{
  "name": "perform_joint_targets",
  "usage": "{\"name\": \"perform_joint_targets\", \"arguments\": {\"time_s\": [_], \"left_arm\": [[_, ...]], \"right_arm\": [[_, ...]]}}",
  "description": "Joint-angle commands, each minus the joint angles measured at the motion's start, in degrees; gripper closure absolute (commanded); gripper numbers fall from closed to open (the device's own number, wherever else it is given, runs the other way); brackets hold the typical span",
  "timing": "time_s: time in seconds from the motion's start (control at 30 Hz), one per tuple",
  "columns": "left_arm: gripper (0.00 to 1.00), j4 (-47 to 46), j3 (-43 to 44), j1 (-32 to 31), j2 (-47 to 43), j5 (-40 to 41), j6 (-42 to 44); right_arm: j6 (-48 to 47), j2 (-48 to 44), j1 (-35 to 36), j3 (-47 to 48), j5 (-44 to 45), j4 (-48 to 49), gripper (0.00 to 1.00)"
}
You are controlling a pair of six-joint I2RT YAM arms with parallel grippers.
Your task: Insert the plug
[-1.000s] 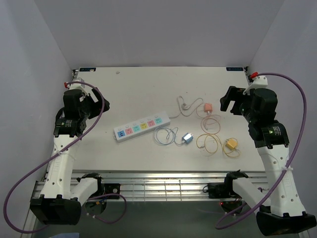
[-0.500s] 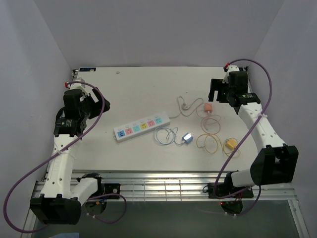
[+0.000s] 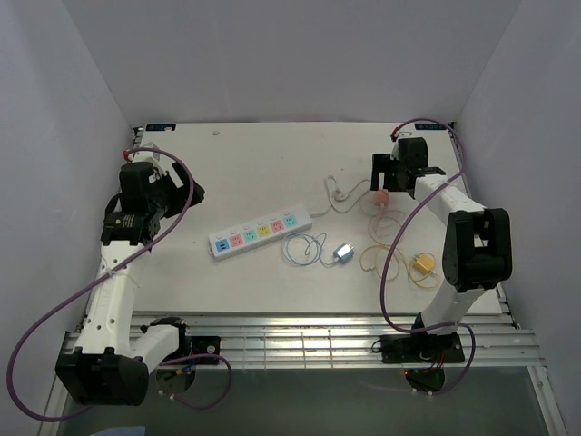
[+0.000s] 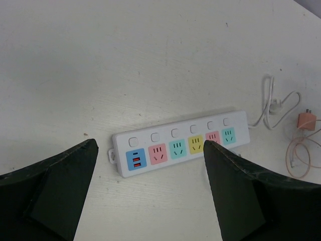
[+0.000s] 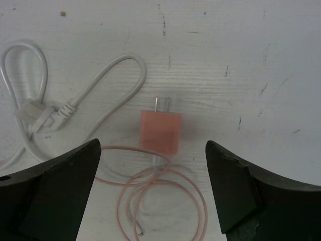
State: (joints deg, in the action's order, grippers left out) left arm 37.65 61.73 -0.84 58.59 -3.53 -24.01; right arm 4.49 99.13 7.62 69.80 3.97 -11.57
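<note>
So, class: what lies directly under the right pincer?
A pink plug lies flat on the table, prongs showing, below the open right pincer. Its fingers cover the table at both sides.

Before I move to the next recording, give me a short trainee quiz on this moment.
1. True or false: the right pincer is shut on the pink plug.
2. Which plug does the right pincer hover over? A blue, B pink, C yellow.
3. Fill in: the power strip has a USB section coloured ___.
Key: 1 false, the pincer is open and the plug lies free on the table; 2 B; 3 blue.
</note>
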Motion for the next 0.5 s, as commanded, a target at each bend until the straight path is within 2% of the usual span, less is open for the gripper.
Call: {"name": "perform_joint_targets", "arguments": {"time_s": [0.0, 0.37, 0.47], "left_arm": [[0.02, 0.2, 0.3, 0.4, -0.1, -0.7, 0.0], [0.02, 0.6, 0.2, 0.4, 0.4, 0.0, -0.1], [0.02, 0.5, 0.2, 0.4, 0.6, -0.2, -0.1]], "right_arm": [[0.3, 2.0, -0.1, -1.9, 1.3, 5.4, 0.10], [0.2, 5.7, -0.1, -5.7, 2.7, 5.8, 0.08], [-0.2, 6.2, -0.1, -6.4, 1.8, 5.8, 0.02]]}}
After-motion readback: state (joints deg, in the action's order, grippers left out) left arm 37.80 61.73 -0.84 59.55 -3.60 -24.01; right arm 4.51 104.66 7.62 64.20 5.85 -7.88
